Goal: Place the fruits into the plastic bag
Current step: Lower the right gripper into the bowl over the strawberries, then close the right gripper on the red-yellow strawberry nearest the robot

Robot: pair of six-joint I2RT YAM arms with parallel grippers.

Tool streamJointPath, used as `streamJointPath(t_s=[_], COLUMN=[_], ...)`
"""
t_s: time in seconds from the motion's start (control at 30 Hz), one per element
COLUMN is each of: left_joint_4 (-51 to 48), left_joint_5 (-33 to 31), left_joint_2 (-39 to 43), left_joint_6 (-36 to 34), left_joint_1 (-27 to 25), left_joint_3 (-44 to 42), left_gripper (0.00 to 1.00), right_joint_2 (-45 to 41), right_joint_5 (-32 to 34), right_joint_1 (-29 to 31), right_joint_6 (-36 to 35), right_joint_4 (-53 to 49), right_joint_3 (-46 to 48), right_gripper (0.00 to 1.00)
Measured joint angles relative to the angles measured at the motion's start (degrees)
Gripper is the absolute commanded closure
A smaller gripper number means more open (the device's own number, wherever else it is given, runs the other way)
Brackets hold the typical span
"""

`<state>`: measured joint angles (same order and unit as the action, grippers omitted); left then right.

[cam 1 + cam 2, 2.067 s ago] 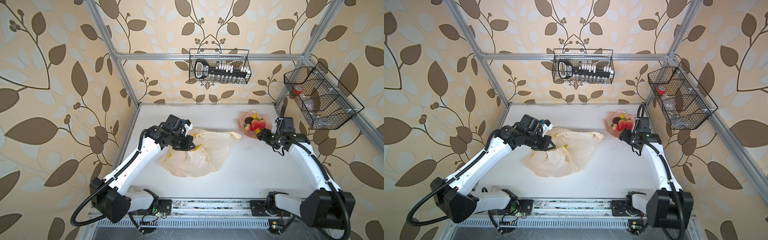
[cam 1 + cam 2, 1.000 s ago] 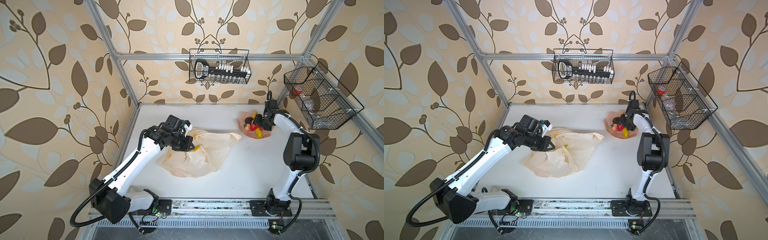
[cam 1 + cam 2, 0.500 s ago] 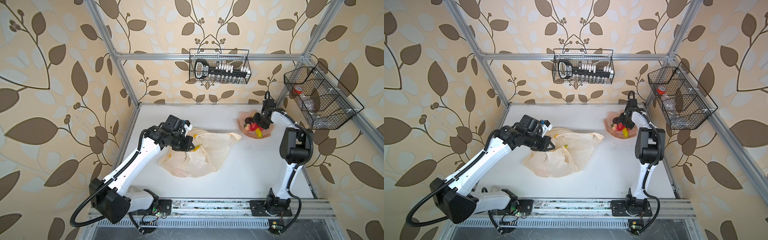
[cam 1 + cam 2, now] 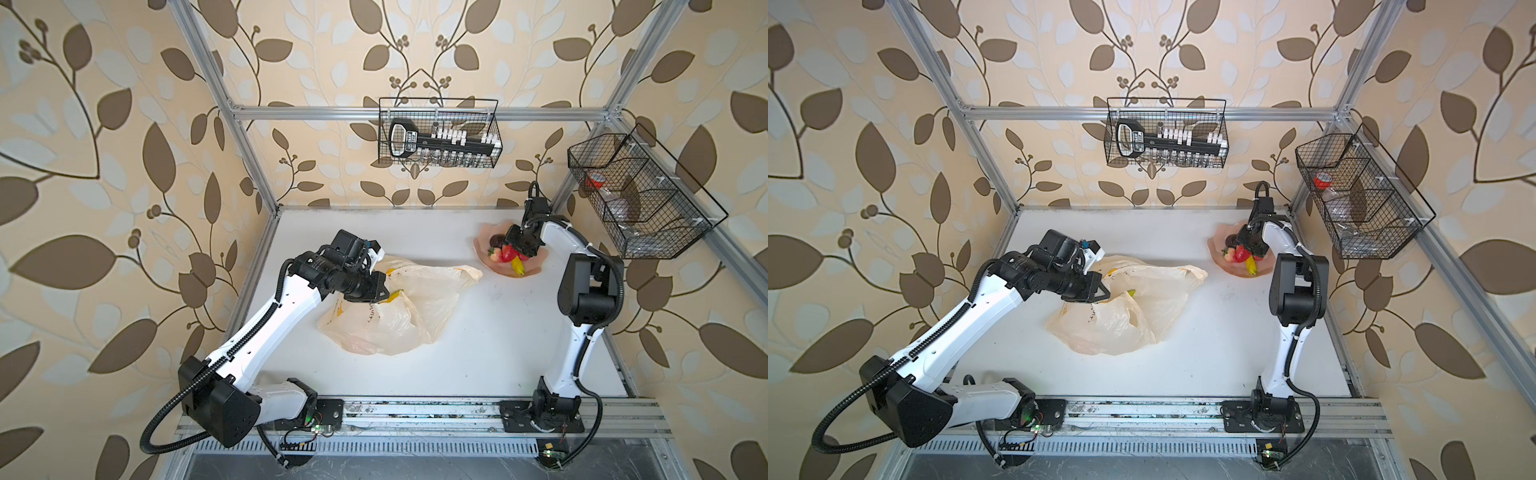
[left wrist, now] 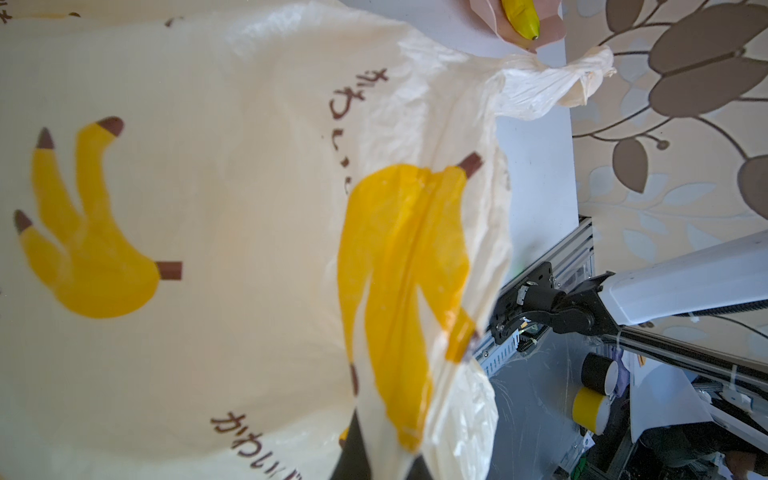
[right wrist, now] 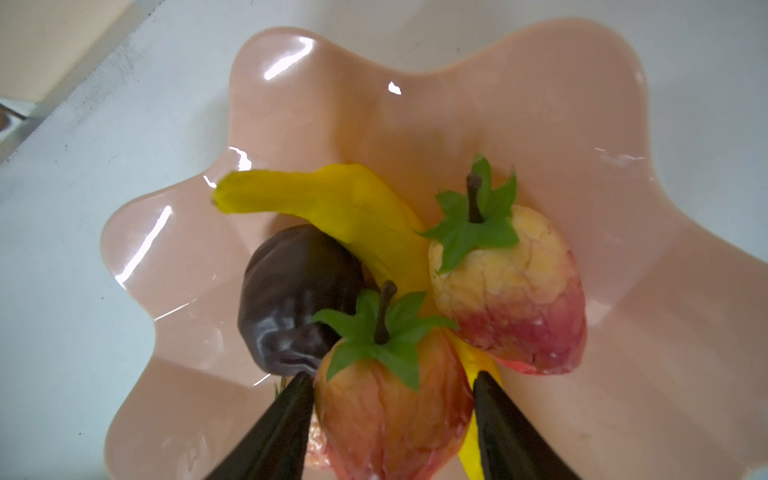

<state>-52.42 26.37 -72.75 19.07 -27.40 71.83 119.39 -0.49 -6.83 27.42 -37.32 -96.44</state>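
Fruits (image 4: 510, 254) remain on the plate (image 6: 540, 104) at two o'clock, where the right gripper (image 6: 393, 376) has arrived, jaws apart astride a strawberry (image 6: 386, 415). Toward nine o'clock the left gripper (image 4: 380, 291) stays clamped on the plastic bag (image 4: 415, 299), on a white table (image 4: 478, 353) walled by leaf wallpaper (image 4: 124, 208).

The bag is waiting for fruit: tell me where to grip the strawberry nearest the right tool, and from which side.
Grip the near strawberry across its plump middle, below the green leaves, coming from above: the dark fruit and banana crowd it, and the right tool straddles that width.
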Motion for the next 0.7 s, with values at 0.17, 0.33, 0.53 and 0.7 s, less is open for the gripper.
streamJointPath(t_s=[0.17, 0.33, 0.53, 0.7], left_joint_4=[0.0, 0.0, 0.0, 0.0], left_joint_5=[0.0, 0.0, 0.0, 0.0], left_joint_2=[0.0, 0.0, 0.0, 0.0], left_joint_6=[0.2, 0.5, 0.5, 0.5], left_joint_1=[0.0, 0.0, 0.0, 0.0], left_joint_3=[0.0, 0.0, 0.0, 0.0], left_gripper=[1.0, 1.0, 1.0, 1.0], right_joint_2=[0.0, -0.1, -1.8, -5.4], right_joint_5=[-0.1, -0.1, -0.3, -1.5], right_joint_1=[0.0, -0.1, -0.1, -0.1], right_joint_6=[0.0, 0.0, 0.0, 0.2], right_joint_4=[0.0, 0.3, 0.5, 0.6], right_joint_3=[0.1, 1.1, 4.0, 5.3], right_gripper=[0.47, 0.53, 0.56, 0.58])
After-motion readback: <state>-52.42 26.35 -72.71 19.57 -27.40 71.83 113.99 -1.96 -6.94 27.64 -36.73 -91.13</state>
